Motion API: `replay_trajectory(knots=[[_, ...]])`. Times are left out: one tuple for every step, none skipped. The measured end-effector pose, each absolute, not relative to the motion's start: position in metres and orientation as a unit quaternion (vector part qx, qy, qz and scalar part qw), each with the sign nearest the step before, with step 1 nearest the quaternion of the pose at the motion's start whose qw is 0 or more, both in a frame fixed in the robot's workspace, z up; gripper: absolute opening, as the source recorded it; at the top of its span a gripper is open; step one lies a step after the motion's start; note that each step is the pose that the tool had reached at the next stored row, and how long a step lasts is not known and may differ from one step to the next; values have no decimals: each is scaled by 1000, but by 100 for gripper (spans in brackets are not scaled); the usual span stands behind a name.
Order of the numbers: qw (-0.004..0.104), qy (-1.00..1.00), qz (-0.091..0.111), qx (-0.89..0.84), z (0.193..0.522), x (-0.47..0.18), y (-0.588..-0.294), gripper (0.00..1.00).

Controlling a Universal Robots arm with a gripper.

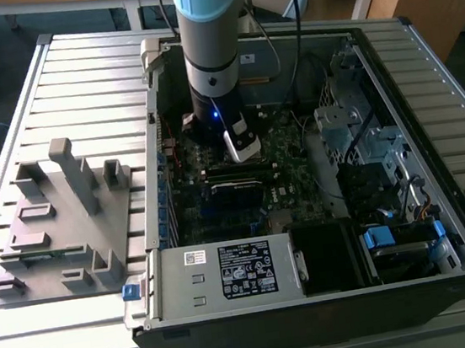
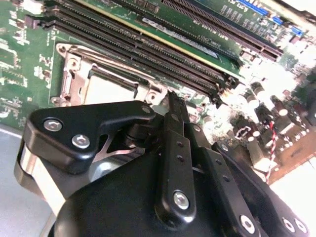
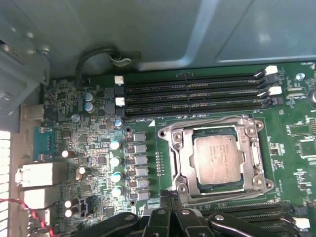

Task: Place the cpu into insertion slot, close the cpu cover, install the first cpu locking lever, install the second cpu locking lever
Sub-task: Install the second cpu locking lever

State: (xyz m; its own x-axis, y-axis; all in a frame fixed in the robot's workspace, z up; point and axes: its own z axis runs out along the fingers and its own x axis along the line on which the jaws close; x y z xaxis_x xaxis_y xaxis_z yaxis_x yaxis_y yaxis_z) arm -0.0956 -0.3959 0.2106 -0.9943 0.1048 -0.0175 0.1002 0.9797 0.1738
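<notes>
We saw the cpu [image 3: 217,159] seated in the insertion slot [image 3: 174,132], lower right of the first wrist view, cpu cover [image 3: 183,158] down. Our gripper [image 2: 170,98] was pressed together, empty; we judged locking-lever work called for fine alignment.

Exterior view — high, angled down into the open computer case [image 1: 300,174] from well back. Both wrist views sit close over the motherboard [image 3: 98,148] — sharing the insertion slot [image 3: 217,158] [image 2: 106,86].
</notes>
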Motion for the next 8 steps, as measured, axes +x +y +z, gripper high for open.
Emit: replay_trajectory(knots=[[13, 995, 87, 52, 212, -96, -396, 10], [13, 995, 87, 51, 213, -96, -396, 10], [13, 995, 87, 52, 213, -96, -396, 10], [13, 995, 87, 51, 213, -96, -396, 10], [13, 995, 87, 51, 213, -95, -396, 10], [13, 995, 87, 51, 213, -94, -396, 10], [13, 995, 87, 52, 213, -93, -396, 10], [13, 995, 87, 52, 213, -92, -396, 10]])
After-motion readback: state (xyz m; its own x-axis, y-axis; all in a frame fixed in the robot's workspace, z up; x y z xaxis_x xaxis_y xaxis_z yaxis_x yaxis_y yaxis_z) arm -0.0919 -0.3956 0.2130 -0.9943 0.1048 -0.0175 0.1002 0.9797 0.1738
